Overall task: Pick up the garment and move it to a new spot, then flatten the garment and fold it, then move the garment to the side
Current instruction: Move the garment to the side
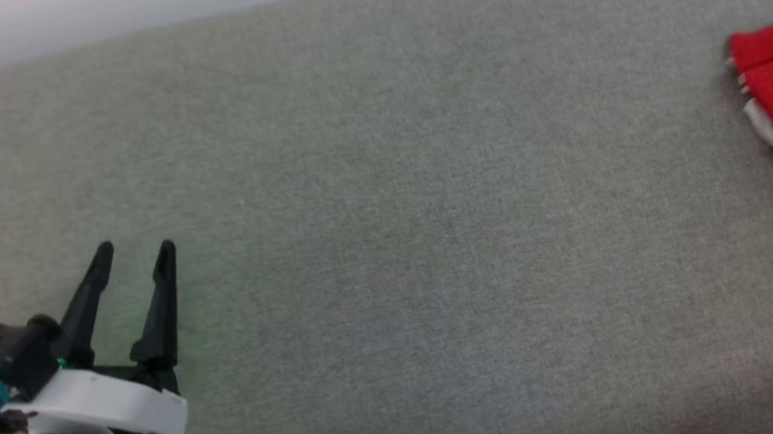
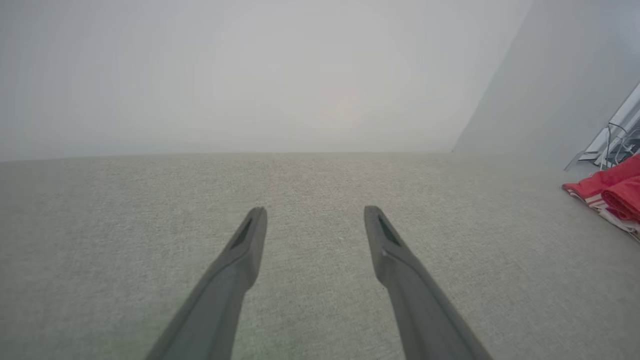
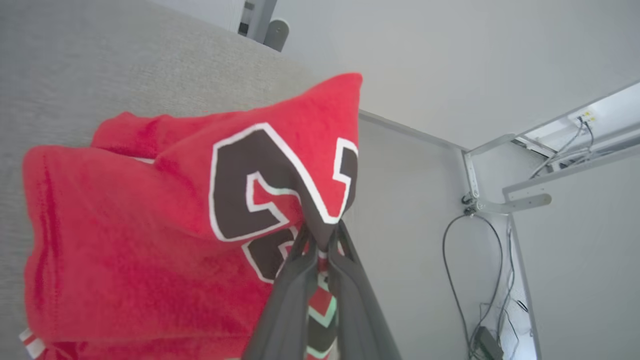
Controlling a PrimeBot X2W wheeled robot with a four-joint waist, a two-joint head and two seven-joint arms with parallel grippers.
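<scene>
Two-fingered right gripper [image 3: 324,235] clamps the fuzzy red jersey [image 3: 125,240] by its black numeral [image 3: 235,200], shown at its wrist; left gripper [image 1: 135,249] gapes over grey weave [image 1: 431,201].

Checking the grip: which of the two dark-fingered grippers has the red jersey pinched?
The right gripper: its jaws are shut on the red jersey T-shirt with the black number. The left gripper stands open over the grey surface, empty.
</scene>
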